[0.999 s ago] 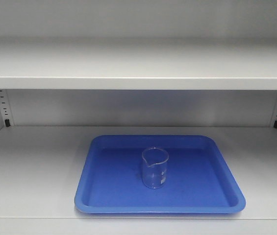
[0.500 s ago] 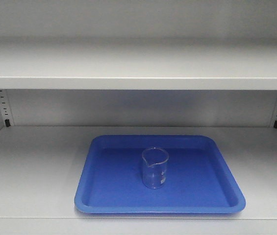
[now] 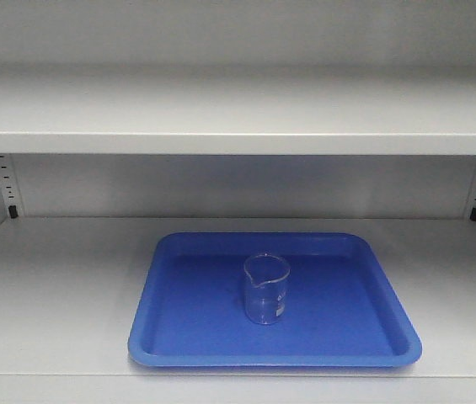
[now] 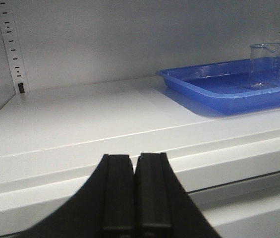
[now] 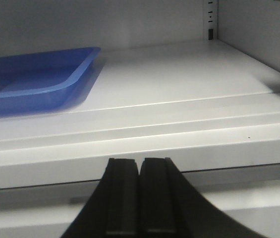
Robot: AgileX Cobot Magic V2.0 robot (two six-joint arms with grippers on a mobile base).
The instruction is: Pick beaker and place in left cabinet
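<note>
The small clear glass beaker [image 3: 266, 289] with a pour spout on its rim stands upright near the middle of a shallow blue plastic tray [image 3: 179, 337] with rounded corners and a raised lip. That tray rests on the lower wide flat shelf of the pale grey metal cabinet [image 3: 61, 286], whose back corners carry slotted rails with black clips. Judged from this, the beaker sits inside a cabinet with nothing holding it; whether this shelf is its starting place or its goal cannot be told, so the task looks either not begun or already done. The left gripper [image 4: 135, 198], with matte black rubbery pads, has its two fingers pressed together with nothing between them, and it hangs below the shelf's front edge, well to the left of the tray. The right gripper [image 5: 140, 198] is likewise closed on nothing, low before the shelf edge, to the right of the tray. The shelf surface looks smooth and lightly glossy, with a soft reflection of the tray; the glass shows faint printed markings.
</note>
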